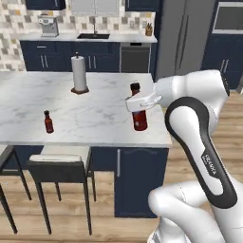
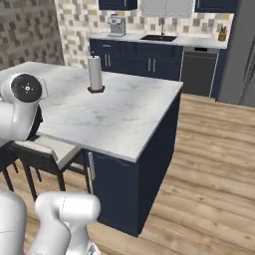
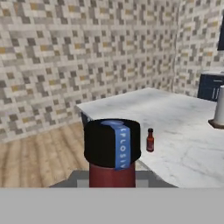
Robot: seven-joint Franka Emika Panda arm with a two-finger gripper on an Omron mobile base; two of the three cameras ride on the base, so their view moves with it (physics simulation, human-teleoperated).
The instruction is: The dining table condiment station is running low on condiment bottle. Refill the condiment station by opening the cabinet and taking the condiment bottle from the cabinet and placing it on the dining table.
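My gripper point(image 1: 138, 104) is shut on the condiment bottle point(image 1: 139, 118), a red bottle with a black cap, which it holds upright by the neck. The bottle is in the air just short of the front edge of the dining table point(image 1: 95, 118), a white marble top with grey veins. In the hand view the bottle's black cap point(image 3: 112, 144) sits right in front of the camera, with the table point(image 3: 183, 131) stretching beyond it. Only the lower edges of the navy wall cabinets point(image 1: 45, 4) show at the back.
A second small orange-red bottle point(image 1: 48, 121) point(image 3: 150, 140) stands near the table's front left. A paper towel roll point(image 1: 79, 73) point(image 2: 94, 73) stands at the table's back. Stools point(image 1: 59, 163) are tucked under the front edge. Wooden floor lies to the right of the table point(image 2: 209, 164).
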